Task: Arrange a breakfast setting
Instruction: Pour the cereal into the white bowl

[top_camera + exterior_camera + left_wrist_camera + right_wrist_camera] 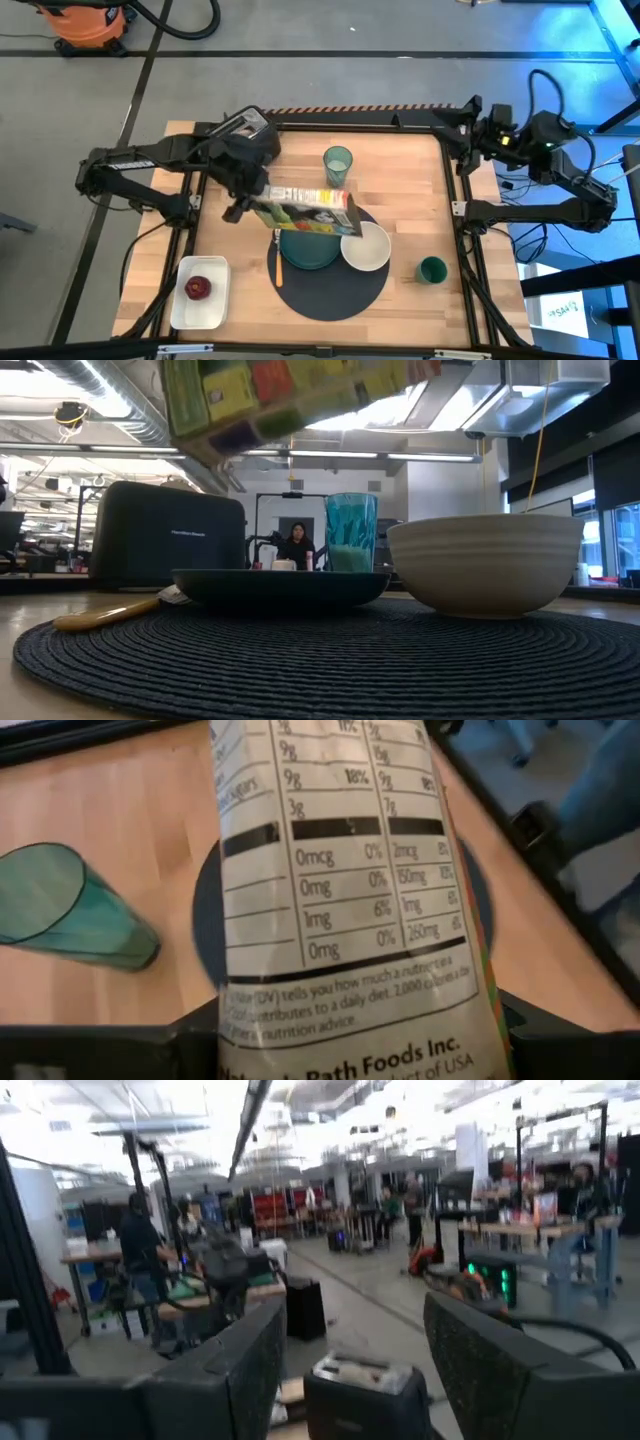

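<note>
My left gripper [245, 205] [360, 1055] is shut on a colourful cereal box [310, 208], held on its side above the dark teal plate [305, 248]. The box's far end reaches toward the white bowl [366, 248]. Plate, bowl and a yellow-handled utensil [278, 262] lie on the round dark mat [330, 285]. The green tumbler [338, 163] stands behind the mat. The red apple [197, 288] lies in the white tray [215, 305]. No bagel shows. My right gripper [350, 1350] is open and empty at the table's far right corner [468, 125]. My left gripper pinches the cereal box between its two fingers near one end, with the nutrition panel [350, 970] facing the wrist camera. The fingers [570, 1045] come slanting down from the table's left and point along the box. The box is lifted clear, lying on its side over the plate; in the low view it shows as a tilted box [290, 400].
A small dark green cup [432, 269] stands right of the mat. A black toaster [165, 545] stands at the table's far edge, left of the tumbler [350, 530]. A person [297, 545] sits in the room behind the table.
</note>
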Action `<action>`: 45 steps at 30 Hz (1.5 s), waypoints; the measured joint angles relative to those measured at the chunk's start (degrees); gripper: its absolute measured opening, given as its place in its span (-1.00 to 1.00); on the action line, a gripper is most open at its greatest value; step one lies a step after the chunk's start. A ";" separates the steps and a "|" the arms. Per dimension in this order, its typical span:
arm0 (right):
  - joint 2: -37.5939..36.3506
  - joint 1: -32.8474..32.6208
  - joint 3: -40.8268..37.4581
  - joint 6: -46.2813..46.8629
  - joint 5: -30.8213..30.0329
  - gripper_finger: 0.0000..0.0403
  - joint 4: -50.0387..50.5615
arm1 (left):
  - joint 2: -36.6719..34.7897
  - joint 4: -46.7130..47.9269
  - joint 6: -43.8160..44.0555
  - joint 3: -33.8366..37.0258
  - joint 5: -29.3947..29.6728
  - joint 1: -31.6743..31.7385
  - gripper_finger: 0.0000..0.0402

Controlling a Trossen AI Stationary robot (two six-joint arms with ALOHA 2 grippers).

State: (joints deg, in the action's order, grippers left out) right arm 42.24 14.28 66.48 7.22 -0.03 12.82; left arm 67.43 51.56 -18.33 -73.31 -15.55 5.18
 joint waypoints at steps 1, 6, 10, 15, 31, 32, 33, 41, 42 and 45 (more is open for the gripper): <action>0.04 0.00 0.00 0.01 0.01 0.12 0.93 | 0.58 -0.01 0.00 0.01 1.85 -0.84 -0.08; 1.50 -0.02 0.00 0.00 0.02 0.12 3.80 | 4.02 -0.56 0.02 0.01 7.65 -3.74 -0.08; 1.57 -0.02 -0.07 -0.15 0.02 0.12 5.28 | 6.77 -0.73 0.02 0.01 10.53 -5.91 -0.07; 1.48 -0.02 -0.04 -1.12 0.00 0.12 6.19 | 10.65 0.73 -0.36 -3.46 15.17 -8.34 -0.06; 1.50 -0.02 -0.04 0.44 0.03 0.12 12.59 | 24.72 14.69 -9.92 -23.27 20.74 -10.16 -0.06; 1.50 -0.02 -0.04 0.76 0.12 0.12 12.88 | 25.54 14.85 -10.73 -24.57 20.93 -10.29 -0.06; 1.50 -0.02 -0.04 1.41 0.34 0.12 13.07 | 26.36 15.32 -11.78 -25.95 21.41 -10.52 -0.06; 1.50 -0.02 -0.04 1.88 0.62 0.12 14.40 | 32.06 22.15 -17.94 -32.63 26.05 -11.49 -0.05; 1.51 -0.02 -0.04 1.88 0.64 0.12 14.44 | 32.39 22.22 -18.48 -32.66 26.40 -11.60 -0.05; 1.53 -0.02 -0.04 1.92 1.09 0.12 14.44 | 32.93 22.08 -20.71 -32.66 28.99 -12.40 -0.05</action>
State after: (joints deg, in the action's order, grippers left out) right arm 43.77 14.26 66.43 9.15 1.06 27.27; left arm 100.36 73.64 -39.04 -105.97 13.44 -7.21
